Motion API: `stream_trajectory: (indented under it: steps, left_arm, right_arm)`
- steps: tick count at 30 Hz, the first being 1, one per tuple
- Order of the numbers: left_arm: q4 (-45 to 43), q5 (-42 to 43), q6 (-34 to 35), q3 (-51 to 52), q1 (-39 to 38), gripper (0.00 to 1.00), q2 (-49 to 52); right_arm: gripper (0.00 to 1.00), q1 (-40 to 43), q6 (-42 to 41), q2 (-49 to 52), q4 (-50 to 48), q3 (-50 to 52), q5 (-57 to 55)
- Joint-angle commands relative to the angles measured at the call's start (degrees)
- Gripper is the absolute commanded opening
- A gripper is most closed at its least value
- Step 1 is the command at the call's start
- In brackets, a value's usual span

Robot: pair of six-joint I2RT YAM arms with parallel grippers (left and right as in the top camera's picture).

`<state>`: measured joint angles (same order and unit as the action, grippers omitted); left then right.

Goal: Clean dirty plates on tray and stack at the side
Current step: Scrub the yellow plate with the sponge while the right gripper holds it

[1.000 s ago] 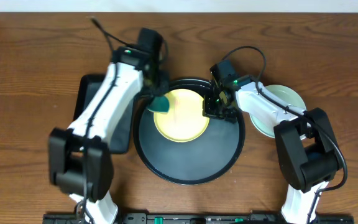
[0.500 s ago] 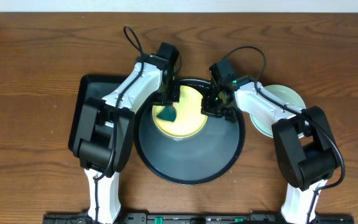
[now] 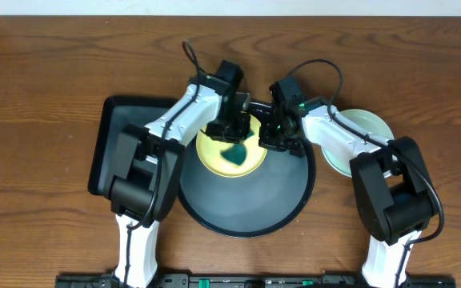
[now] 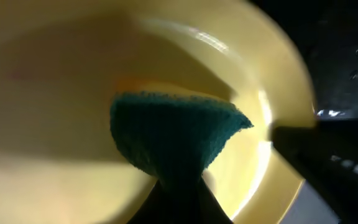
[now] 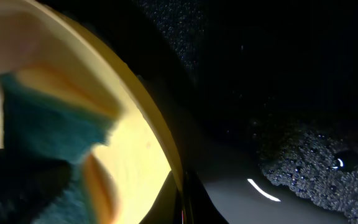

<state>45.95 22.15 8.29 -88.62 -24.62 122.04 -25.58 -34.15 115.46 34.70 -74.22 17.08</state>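
The round black tray (image 3: 242, 204) lies at the middle of the wooden surface (image 3: 38, 200). The yellow plate (image 3: 210, 158) sits in the tray's far half. The left tool (image 3: 232, 138) is clamped on a teal sponge (image 3: 234, 154), which is pressed to the plate's floor. The right tool (image 3: 273, 142) is closed tight on the plate's right rim. A mint-blue plate (image 3: 370, 126) rests on the surface just right of the tray. A rectangular black tray (image 3: 118, 144) lies to the left.

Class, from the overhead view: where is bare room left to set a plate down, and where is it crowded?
Free: the round black tray's near half, below the yellow plate; the table beyond the rectangular tray. Crowded: over that plate, where left gripper, sponge and right gripper meet.
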Motion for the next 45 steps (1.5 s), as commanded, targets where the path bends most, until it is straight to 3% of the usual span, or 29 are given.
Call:
stream_trajectory:
  steps: [1, 5, 7, 9, 13, 16, 23, 27, 32, 36, 39, 42, 45]
  left_arm:
    - [-3.8, -7.4, 8.2, 0.4, 0.0, 0.08, 1.9]
    - [-6.8, -28.7, 22.1, 0.4, 0.7, 0.07, 1.9]
    - [-6.6, -35.6, 25.6, 0.4, 0.8, 0.07, 1.9]
    - [-5.6, -39.3, 26.4, 0.4, 0.8, 0.08, 1.9]
    - [-0.5, -38.8, 26.3, 0.4, 0.5, 0.07, 1.9]
    - [4.6, -32.9, 22.4, 0.4, 0.3, 0.07, 1.9]
    - [9.3, -1.4, -0.5, 0.4, 0.3, 0.08, 1.9]
    - [7.6, 5.5, -1.6, 0.4, 0.3, 0.08, 1.9]
    - [1.5, 5.3, 1.9, 0.4, 0.3, 0.08, 1.9]
    - [-4.2, -4.3, 9.4, 0.4, 0.3, 0.07, 1.9]
    - [-4.9, -17.8, 17.7, 0.4, 0.3, 0.07, 1.9]
    - [-0.3, -35.6, 30.4, 0.4, 0.3, 0.08, 1.9]
    - [2.7, -37.9, 32.3, 0.4, 0.3, 0.07, 1.9]
  right_arm:
    - [0.01, 0.0, -1.2, 1.9, -0.3, -0.6, -1.0]
    - [0.01, 0.0, -1.1, 1.9, -0.2, -0.6, -1.0]
    - [0.01, 0.0, -1.1, 1.9, -0.2, -0.6, -1.0]
    - [0.01, 0.0, -1.1, 1.9, -0.2, -0.6, -1.0]
    - [0.01, 0.0, -1.1, 1.9, -0.2, -0.6, -1.0]
    - [0.01, 0.0, -1.1, 1.9, -0.2, -0.6, -1.0]
    - [0.01, 0.0, -1.1, 1.9, -0.2, -0.6, -1.0]
    - [0.01, 0.0, -1.1, 1.9, -0.2, -0.6, -1.0]
    - [0.01, 0.0, -1.1, 1.9, -0.2, -0.6, -1.0]
    - [0.01, 0.0, -1.1, 1.9, -0.2, -0.6, -1.0]
    - [0.01, 0.0, -1.1, 1.9, -0.2, -0.6, -1.0]
    - [0.01, 0.0, -1.0, 1.9, -0.2, -0.6, -1.0]
    - [0.01, 0.0, -0.9, 1.9, -0.2, -0.6, -1.0]
